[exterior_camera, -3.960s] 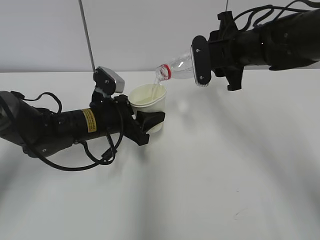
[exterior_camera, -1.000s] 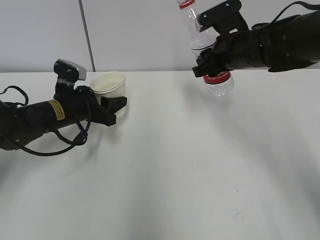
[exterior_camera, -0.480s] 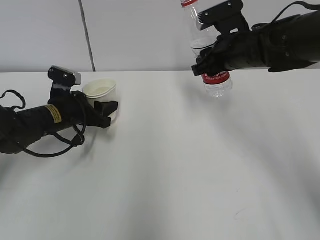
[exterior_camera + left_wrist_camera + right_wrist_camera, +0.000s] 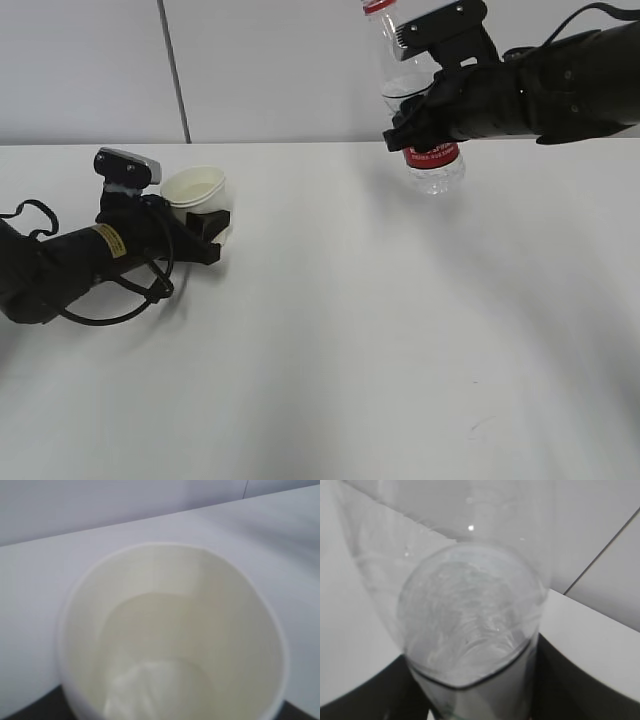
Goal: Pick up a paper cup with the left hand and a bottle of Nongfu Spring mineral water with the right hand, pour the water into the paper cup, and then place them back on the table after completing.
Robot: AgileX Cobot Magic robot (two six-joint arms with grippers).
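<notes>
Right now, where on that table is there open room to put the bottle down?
The white table is bare from the middle to its near and right edges, including under the raised bottle in the right hand. Only the far left is occupied: the left hand holds the paper cup.

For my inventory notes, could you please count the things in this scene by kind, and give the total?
Paper cup: 1
Water bottle: 1
Robot arms: 2, the left one with its claw around the cup, the right one holding the bottle
Table: 1
Total: 5
</notes>
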